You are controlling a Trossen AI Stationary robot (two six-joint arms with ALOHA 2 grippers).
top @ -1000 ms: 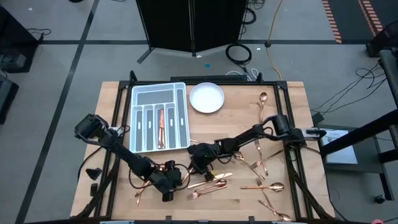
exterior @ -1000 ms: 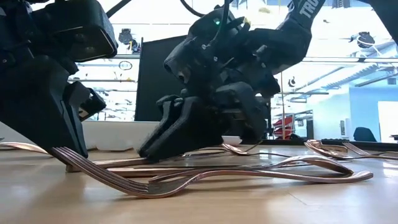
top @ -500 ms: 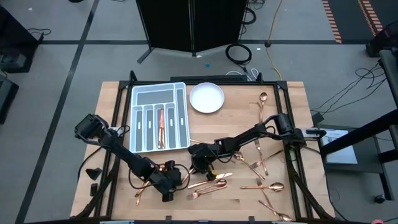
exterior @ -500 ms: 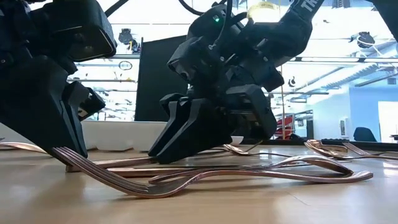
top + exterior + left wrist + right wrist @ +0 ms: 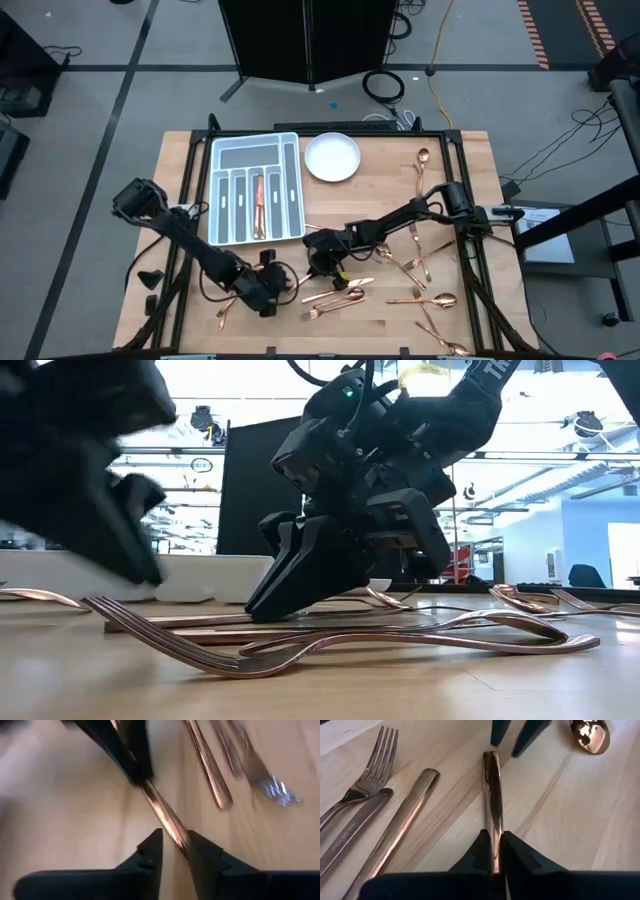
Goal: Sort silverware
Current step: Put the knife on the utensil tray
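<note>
Left gripper (image 5: 268, 292) low near table's (image 5: 470, 200) front edge, fingers slightly parted above a copper handle (image 5: 165, 817), not gripping it. Right gripper (image 5: 493, 851) at table centre, pinched tight on a second handle (image 5: 492, 795). Remaining silverware (image 5: 415, 265) scattered rightward.

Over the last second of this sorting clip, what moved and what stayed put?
The left hand rose a little and let go of a copper piece; its fingers now stand open above it. The right hand, shut on the other end of that piece, tipped slightly but kept its place. The grey tray, white plate and loose silverware did not move.
</note>
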